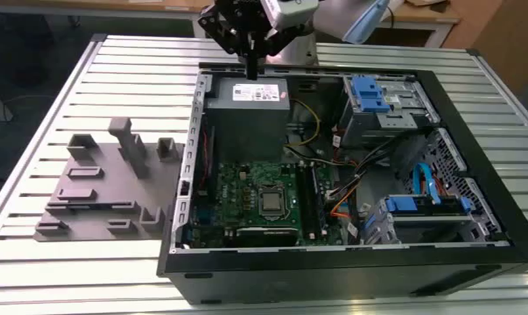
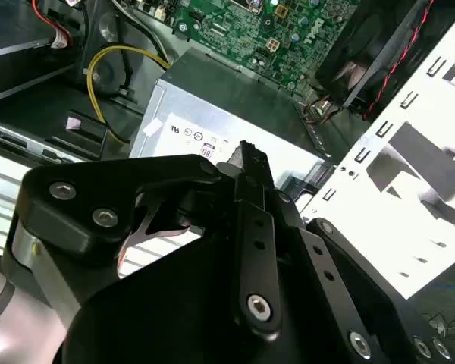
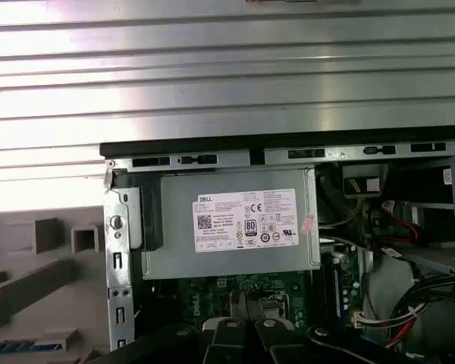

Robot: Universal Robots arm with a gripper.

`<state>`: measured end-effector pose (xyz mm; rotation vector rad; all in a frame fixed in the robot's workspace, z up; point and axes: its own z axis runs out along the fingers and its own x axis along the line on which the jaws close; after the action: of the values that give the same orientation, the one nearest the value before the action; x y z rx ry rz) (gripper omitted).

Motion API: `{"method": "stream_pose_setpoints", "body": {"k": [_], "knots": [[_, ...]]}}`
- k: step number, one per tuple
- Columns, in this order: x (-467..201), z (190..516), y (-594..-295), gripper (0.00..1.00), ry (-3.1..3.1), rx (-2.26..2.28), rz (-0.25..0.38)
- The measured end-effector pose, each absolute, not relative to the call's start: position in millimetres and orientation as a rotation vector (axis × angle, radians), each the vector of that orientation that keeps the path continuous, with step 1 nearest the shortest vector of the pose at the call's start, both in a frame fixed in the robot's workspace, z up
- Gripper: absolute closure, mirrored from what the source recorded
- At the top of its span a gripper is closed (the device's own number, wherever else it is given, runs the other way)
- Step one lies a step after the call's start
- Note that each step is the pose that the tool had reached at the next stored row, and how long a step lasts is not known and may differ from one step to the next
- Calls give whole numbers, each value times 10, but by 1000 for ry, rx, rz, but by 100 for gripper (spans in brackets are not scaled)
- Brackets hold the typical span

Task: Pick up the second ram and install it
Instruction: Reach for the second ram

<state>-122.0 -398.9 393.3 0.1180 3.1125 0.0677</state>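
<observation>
A robotics lab or test workshop is indicated. A desktop computer case (image 1: 334,275) is laid open on its side on a slatted aluminium table (image 1: 132,72). Its grey power supply (image 1: 246,108) is exposed directly under the jaws of the gripper (image 1: 250,73), and its motherboard (image 1: 255,197) further in. A grey slotted holder block (image 1: 98,190) is set on the table well to one side of the jaws, outside the case. Wooden furniture (image 1: 500,33) and a dark floor (image 1: 19,39) are seen past the table's edges.

Slatted metal table (image 1: 62,279), dark floor (image 1: 23,62) (shadowed)
</observation>
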Motion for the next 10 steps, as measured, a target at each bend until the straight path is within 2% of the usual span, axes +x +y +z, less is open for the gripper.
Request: {"method": "stream_pose_setpoints", "body": {"k": [10], "knots": [[-1488,3932,-3989,89,3112,118,68]]}}
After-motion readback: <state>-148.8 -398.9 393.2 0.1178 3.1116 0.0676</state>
